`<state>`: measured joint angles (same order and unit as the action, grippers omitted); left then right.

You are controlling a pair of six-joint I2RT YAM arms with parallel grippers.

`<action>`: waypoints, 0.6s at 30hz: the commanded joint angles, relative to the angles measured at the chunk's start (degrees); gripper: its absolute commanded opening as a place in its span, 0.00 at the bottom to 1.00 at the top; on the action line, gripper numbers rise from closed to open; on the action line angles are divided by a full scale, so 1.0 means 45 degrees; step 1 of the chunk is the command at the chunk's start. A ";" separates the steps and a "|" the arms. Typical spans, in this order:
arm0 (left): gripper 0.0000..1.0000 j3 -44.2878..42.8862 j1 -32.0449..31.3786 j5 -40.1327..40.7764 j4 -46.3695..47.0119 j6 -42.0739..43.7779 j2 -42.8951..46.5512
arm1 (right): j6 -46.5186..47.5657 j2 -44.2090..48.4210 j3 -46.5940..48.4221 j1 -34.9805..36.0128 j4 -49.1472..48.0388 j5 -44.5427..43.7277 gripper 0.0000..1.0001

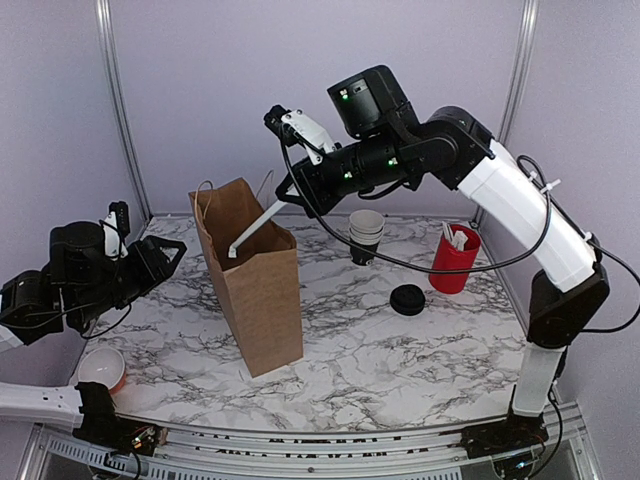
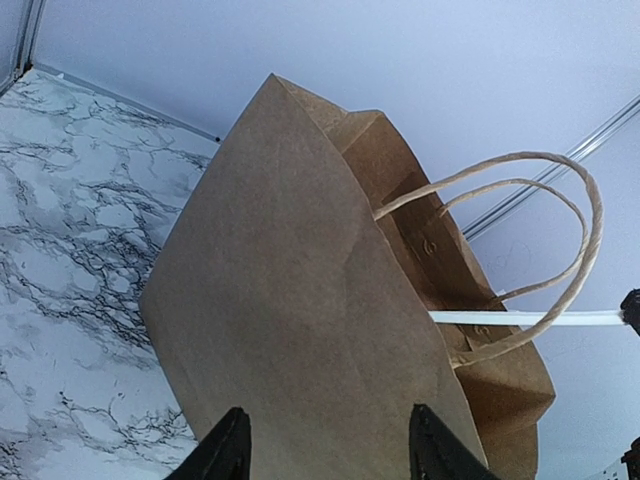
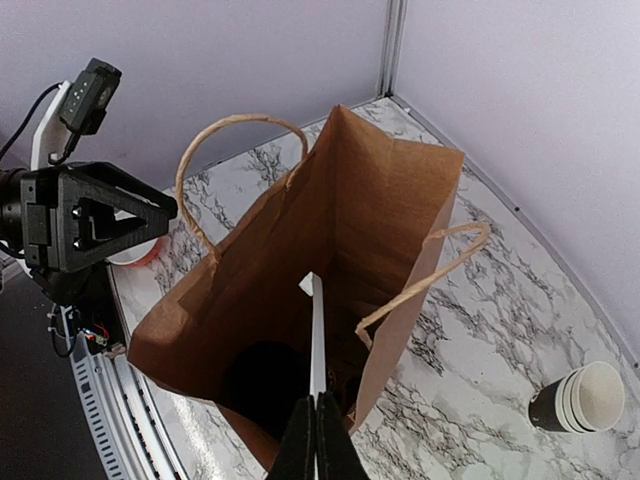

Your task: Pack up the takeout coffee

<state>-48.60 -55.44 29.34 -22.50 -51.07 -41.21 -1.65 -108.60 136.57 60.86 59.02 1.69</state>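
Note:
A brown paper bag stands open on the marble table. Above its mouth my right gripper is shut on a thin white straw, whose lower end reaches into the bag. A dark round shape lies at the bag's bottom; it looks like the lidded takeout coffee, though it is in shadow. My left gripper is open at the bag's left side, facing its wall and holding nothing.
A stack of lidless black cups stands behind the bag. A loose black lid and a red holder with white sticks are to the right. A red-and-white bowl sits at the front left.

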 commanded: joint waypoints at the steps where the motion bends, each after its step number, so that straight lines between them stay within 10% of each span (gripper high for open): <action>1: 0.54 0.0134 0.0074 -0.0093 0.0254 0.0041 0.0051 | 0.0095 -0.0067 0.0248 0.0528 -0.0418 -0.0756 0.02; 18: 0.54 0.0194 0.0118 -0.0023 0.0244 0.0038 0.0074 | -0.0032 0.0164 -0.0352 0.0618 -0.0844 -0.0904 0.45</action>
<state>-48.56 -55.40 28.97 -22.48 -51.11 -41.21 -1.45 -109.71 136.40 63.26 57.10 -0.62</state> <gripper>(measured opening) 0.543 0.406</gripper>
